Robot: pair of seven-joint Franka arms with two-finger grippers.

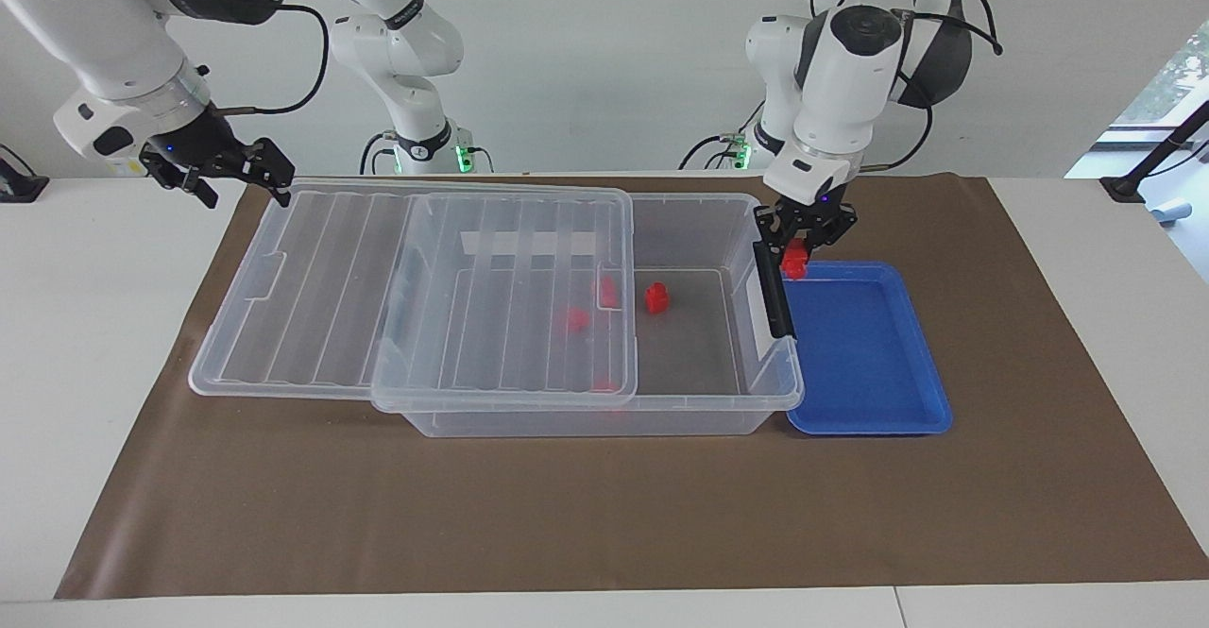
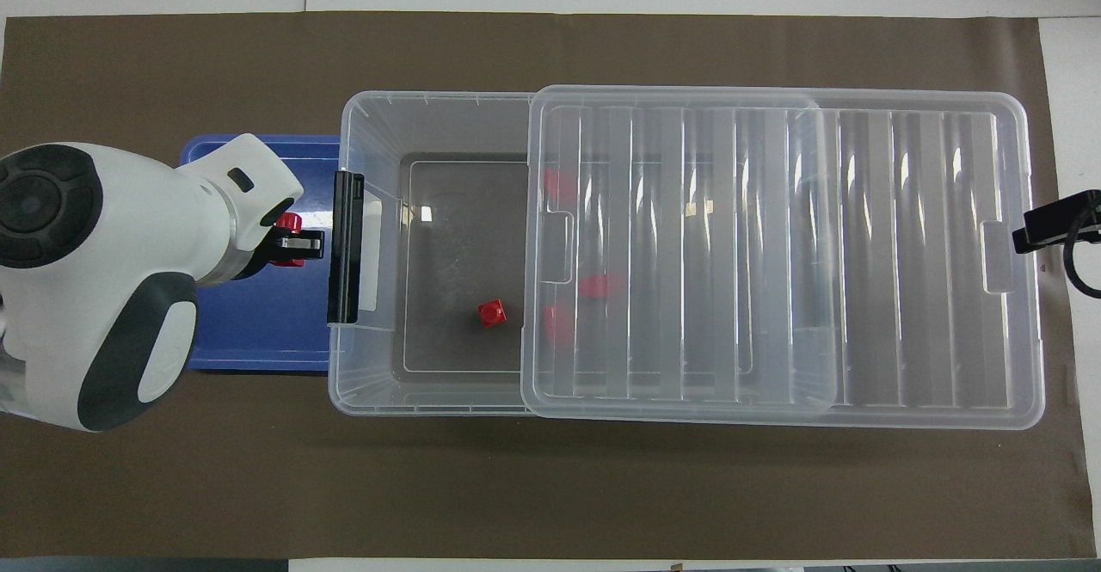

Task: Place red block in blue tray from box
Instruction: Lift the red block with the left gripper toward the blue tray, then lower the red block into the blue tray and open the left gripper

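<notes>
The left gripper [image 1: 801,252], closed on the red block [image 1: 795,261], hangs directly over the blue tray [image 1: 864,349] at its box-side edge, so release requires only descent.

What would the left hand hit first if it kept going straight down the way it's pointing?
Most likely the blue tray. The left hand points down over the middle of the tray's edge beside the box, holding the red block, which would touch first.
</notes>
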